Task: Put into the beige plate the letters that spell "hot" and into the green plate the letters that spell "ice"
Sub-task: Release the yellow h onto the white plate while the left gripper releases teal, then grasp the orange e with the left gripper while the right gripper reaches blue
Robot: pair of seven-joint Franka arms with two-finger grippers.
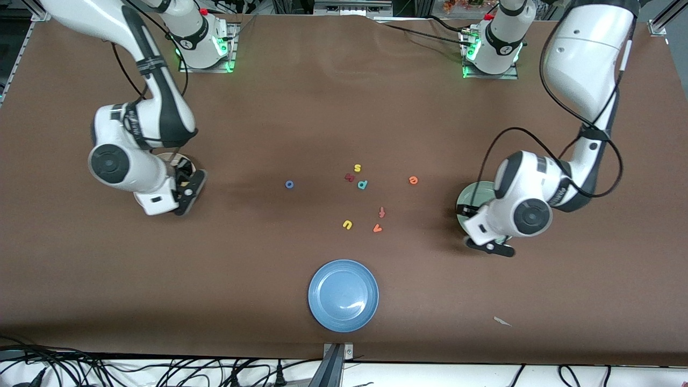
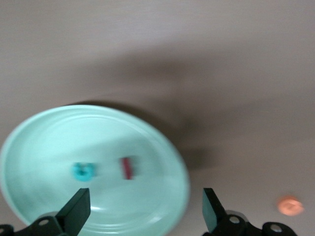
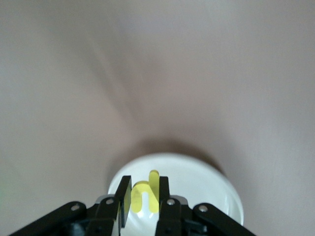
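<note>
Yellow plastic h (image 3: 146,195), light and stiff, sits pinched in my right gripper (image 3: 144,196) over the round cream-beige plate (image 3: 216,189); left gripper (image 2: 146,211) gapes wide over the pale green plate (image 2: 44,142).

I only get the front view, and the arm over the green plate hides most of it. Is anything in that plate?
Observer: Yes. The left wrist view shows the teal c and the dark red i lying in the green plate.
Operator: Is that gripper holding anything?
Observer: No, the left gripper is open and empty over the plate.
Operator: And the other arm?
Observer: The right gripper is shut on the yellow h, over the beige plate.
</note>
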